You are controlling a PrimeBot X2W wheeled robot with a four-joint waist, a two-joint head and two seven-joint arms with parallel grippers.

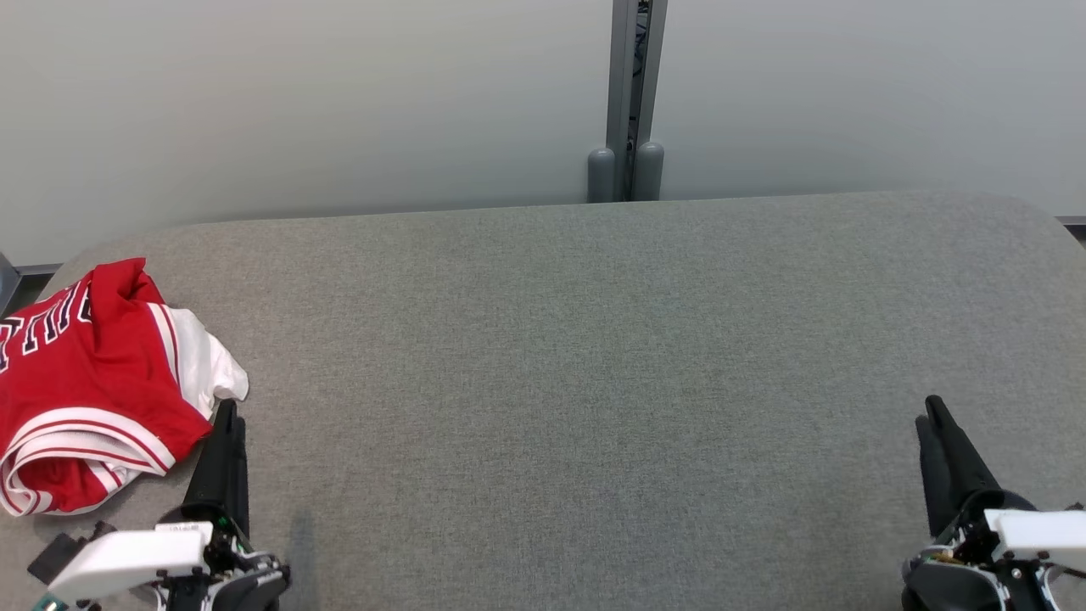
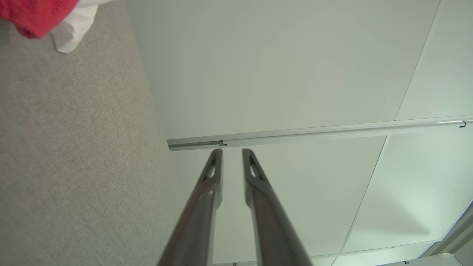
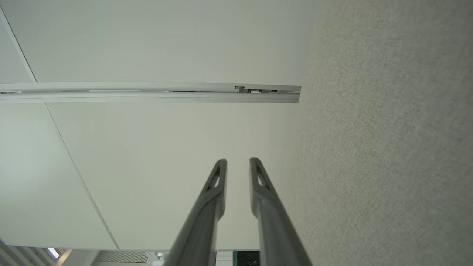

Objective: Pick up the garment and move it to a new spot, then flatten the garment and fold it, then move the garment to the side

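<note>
Garment (image 1: 85, 382): red jersey with white trim and dark lettering, crumpled in a heap at the far left end of the grey table (image 1: 594, 339), partly cut off by the view's edge.

Handling (judgement): light, limp, thin knit, likely a bit slick. It will drape and not hold shape. No fragility.

Grasp: the striped trim along the near edge, or the white fold poking out on the right, offers a doubled layer to pinch.

Orientation: no clean axis while bunched. The heap runs roughly near-to-far, and the lettering climbs diagonally away from the robot. Collar position cannot be told.

Left gripper (image 1: 227, 412): fingertips just beside the white fold, apparently not touching it, narrow gap, nothing held.

Right gripper (image 1: 929, 407): well apart at the table's other end, narrowly parted, empty.
</note>
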